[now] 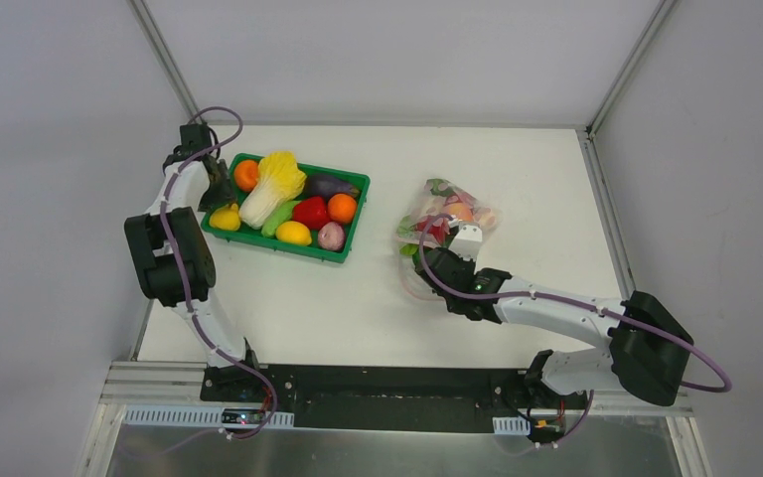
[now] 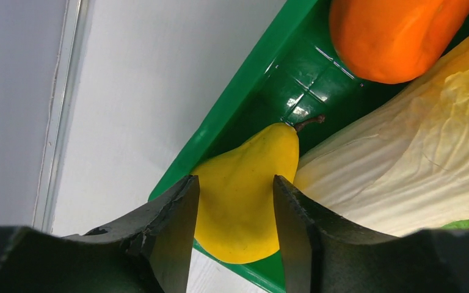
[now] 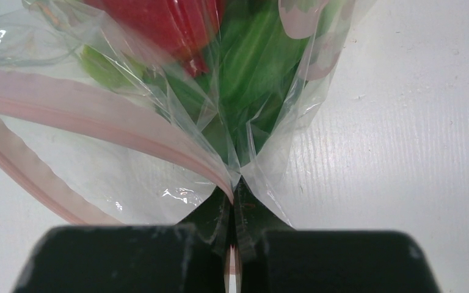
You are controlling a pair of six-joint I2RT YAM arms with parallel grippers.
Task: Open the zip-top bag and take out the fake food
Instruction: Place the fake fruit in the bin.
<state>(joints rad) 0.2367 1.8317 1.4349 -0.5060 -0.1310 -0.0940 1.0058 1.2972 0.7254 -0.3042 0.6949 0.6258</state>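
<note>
The clear zip-top bag (image 1: pixel 447 214) lies right of centre with fake food inside it. In the right wrist view a red piece (image 3: pixel 165 21) and green leaves (image 3: pixel 244 79) show through the plastic. My right gripper (image 1: pixel 425 250) (image 3: pixel 233 186) is shut on the bag's edge, beside the pink zip strip (image 3: pixel 98 119). My left gripper (image 1: pixel 221 199) (image 2: pixel 236 186) is at the green tray's (image 1: pixel 268 245) left front corner. Its fingers are opening over a yellow pear (image 2: pixel 244 183) (image 1: pixel 225 219) that overlaps the tray rim.
The tray (image 2: pixel 244 97) also holds an orange (image 1: pixel 246 175) (image 2: pixel 391 36), a napa cabbage (image 1: pixel 273 184) (image 2: pixel 415 159), a purple eggplant (image 1: pixel 326 185), a red pepper (image 1: pixel 310 212), a second orange (image 1: pixel 342 208), a yellow fruit (image 1: pixel 294 233) and a pinkish fruit (image 1: pixel 331 236). Grey walls enclose the table.
</note>
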